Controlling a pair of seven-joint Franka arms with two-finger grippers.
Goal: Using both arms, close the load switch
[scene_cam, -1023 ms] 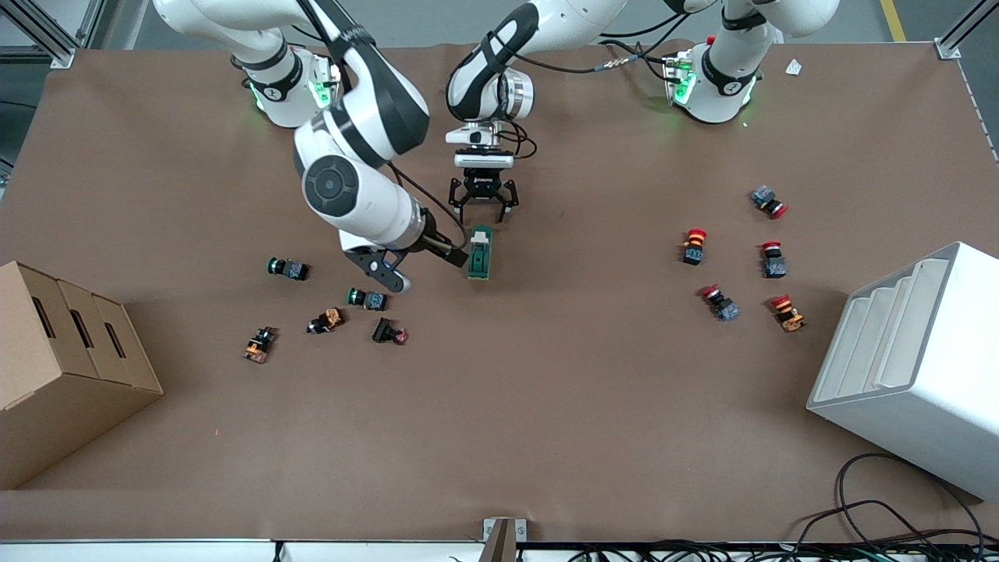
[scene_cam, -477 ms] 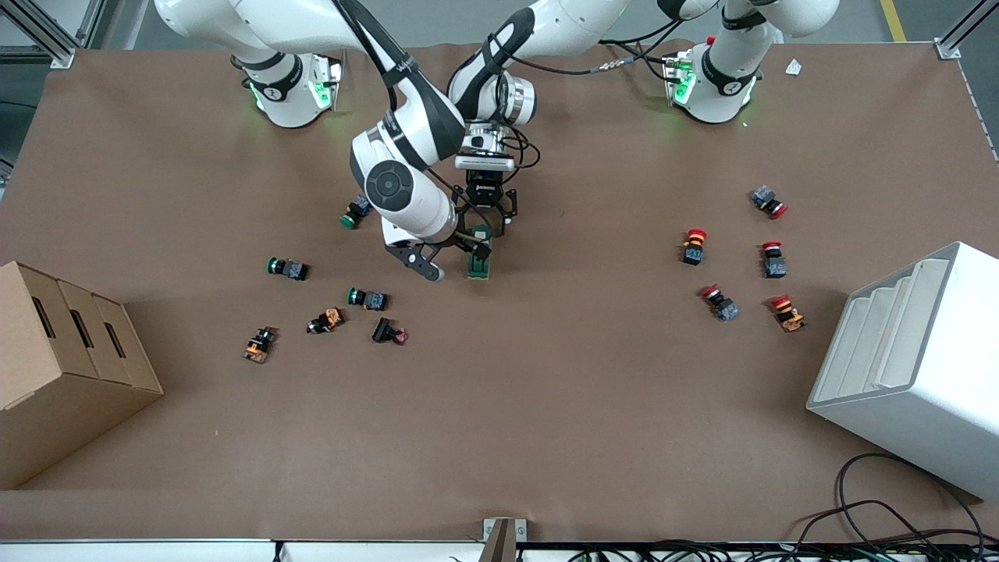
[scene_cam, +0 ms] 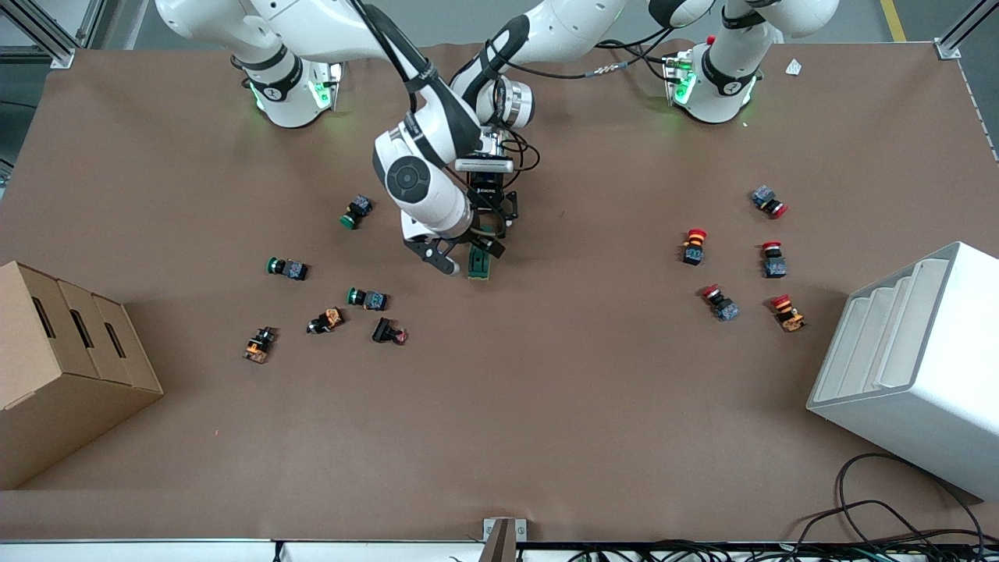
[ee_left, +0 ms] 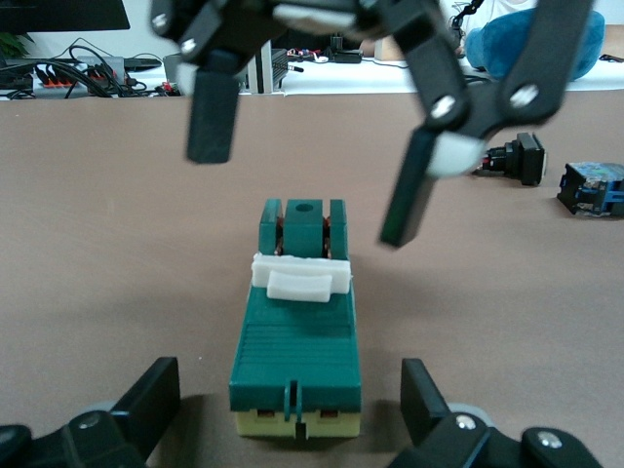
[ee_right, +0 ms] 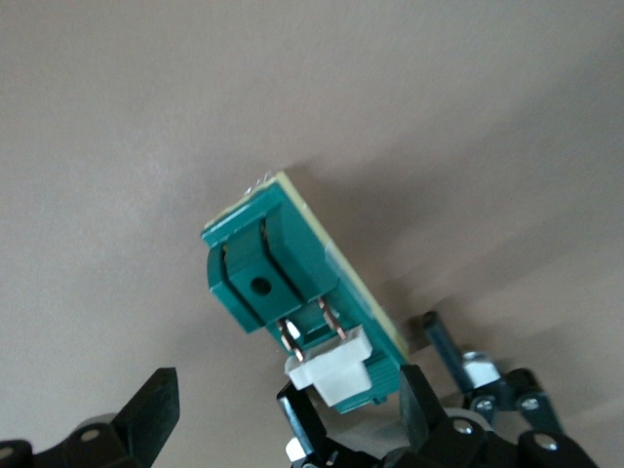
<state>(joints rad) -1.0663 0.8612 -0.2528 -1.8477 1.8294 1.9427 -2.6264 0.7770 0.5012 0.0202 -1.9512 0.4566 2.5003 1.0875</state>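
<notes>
The dark green load switch (scene_cam: 478, 268) lies on the brown table near its middle, its white lever (ee_left: 300, 276) lying across its top. My left gripper (scene_cam: 489, 225) is open and low, its fingers (ee_left: 146, 402) on either side of the switch's cream-based end (ee_left: 295, 385) without touching it. My right gripper (scene_cam: 468, 256) is open over the switch's other end, its fingers (ee_left: 213, 107) spread wide. In the right wrist view the switch (ee_right: 292, 273) and lever (ee_right: 333, 375) lie between my right gripper's fingers (ee_right: 156, 409).
Green, orange and black pushbuttons (scene_cam: 367, 298) lie toward the right arm's end, beside a cardboard box (scene_cam: 62, 367). Red pushbuttons (scene_cam: 693, 246) lie toward the left arm's end, beside a white bin (scene_cam: 913, 367).
My right arm has swung over toward the switch, and its open gripper now stands over it. My right gripper has come down closer to the switch. A green pushbutton has come into view.
</notes>
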